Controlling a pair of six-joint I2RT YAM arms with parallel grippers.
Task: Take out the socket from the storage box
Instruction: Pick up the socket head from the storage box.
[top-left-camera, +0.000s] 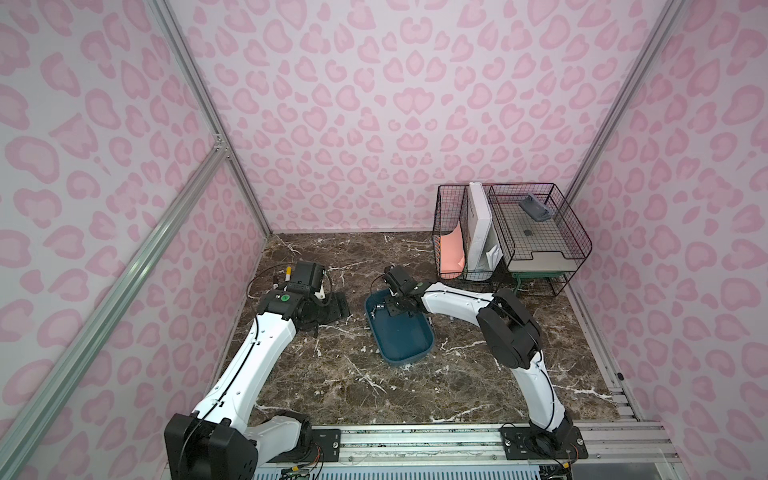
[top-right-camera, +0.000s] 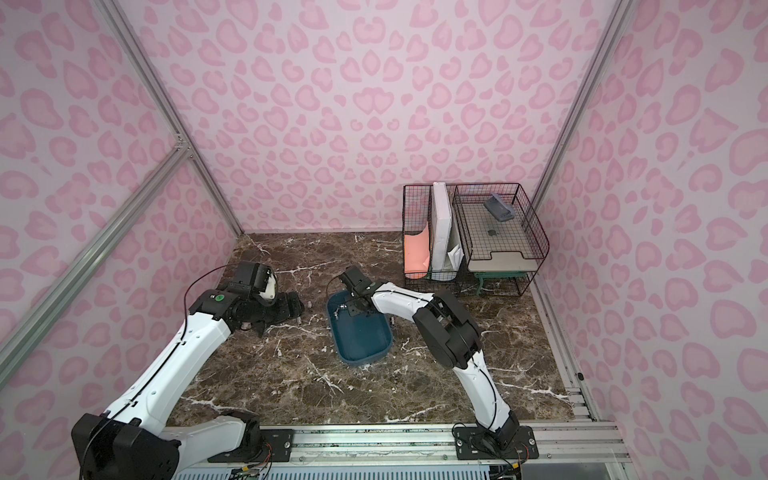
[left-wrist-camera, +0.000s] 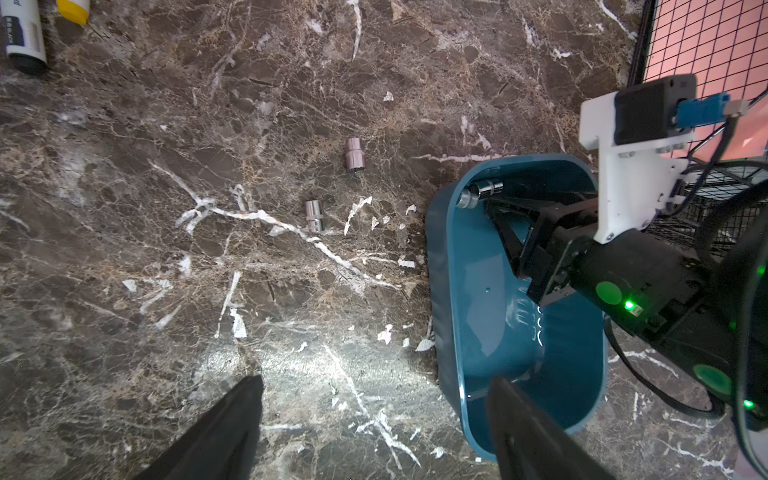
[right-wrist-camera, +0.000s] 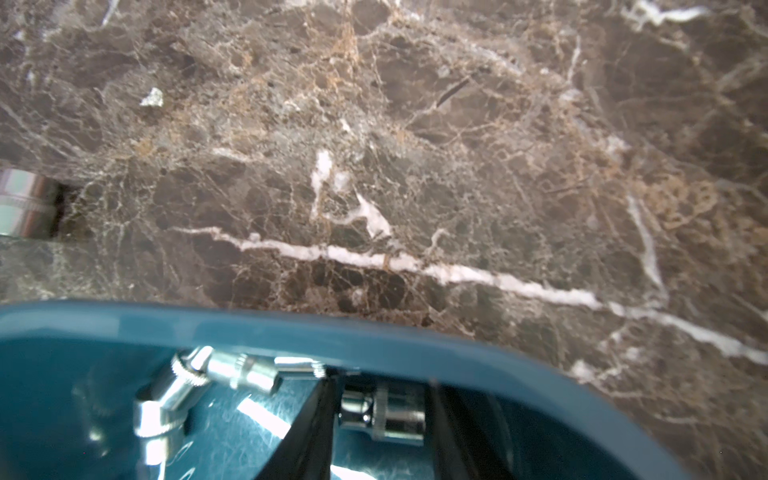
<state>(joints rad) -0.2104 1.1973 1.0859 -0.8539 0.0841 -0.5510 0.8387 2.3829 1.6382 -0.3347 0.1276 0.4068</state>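
Gripping looked to be the step in hand: the socket (right-wrist-camera: 382, 419) lay on its side low in the storage box (top-left-camera: 401, 338), at the box's far end close under the rim. The right end effector (right-wrist-camera: 380, 395) had a finger set against each end of it, closed on it as far as the right wrist view showed, and I judged that no lift had begun. Just beside it in the same corner lay other sockets (right-wrist-camera: 243, 374), touching one another and resting against the box wall.

The next move, by my judgement, called for a straight rise high enough to clear the low rim, then a carry out over the table (left-wrist-camera: 166, 291) and a release there. The hold ran across the socket's ends rather than its barrel, so a slip or a roll seemed the thing to watch — and the neighbours sat close enough to be nudged.

Outside the box, two loose sockets (left-wrist-camera: 354, 153) lay on the table, apart from each other. The left end effector (left-wrist-camera: 374, 380) hung wide open and empty above the table to the left of the box.
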